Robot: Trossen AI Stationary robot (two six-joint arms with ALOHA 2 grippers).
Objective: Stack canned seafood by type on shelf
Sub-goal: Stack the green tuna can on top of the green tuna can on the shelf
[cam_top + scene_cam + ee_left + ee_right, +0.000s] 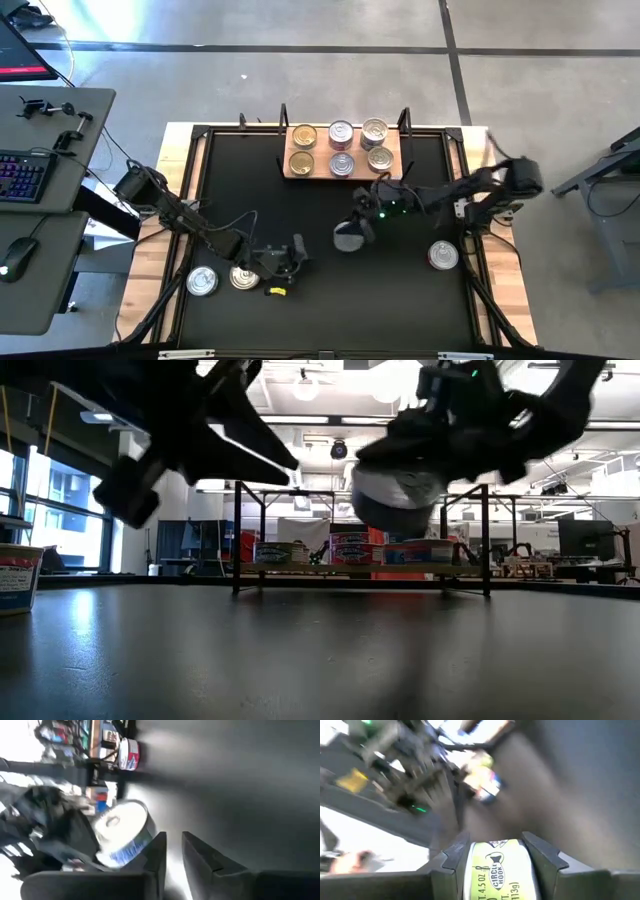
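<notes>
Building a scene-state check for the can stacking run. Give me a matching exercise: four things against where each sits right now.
Things:
1. yellow-label can
2. red-sided can
3. gold-lid can
4. shelf

Places:
a. alone on the table, near its right edge
b. at the table's far side, carrying six cans
c. gripped in the right hand, off the table
d. on the table near the left hand, next to a silver-lid can

Pairs: 1-c, 2-a, 3-d, 4-b
</notes>
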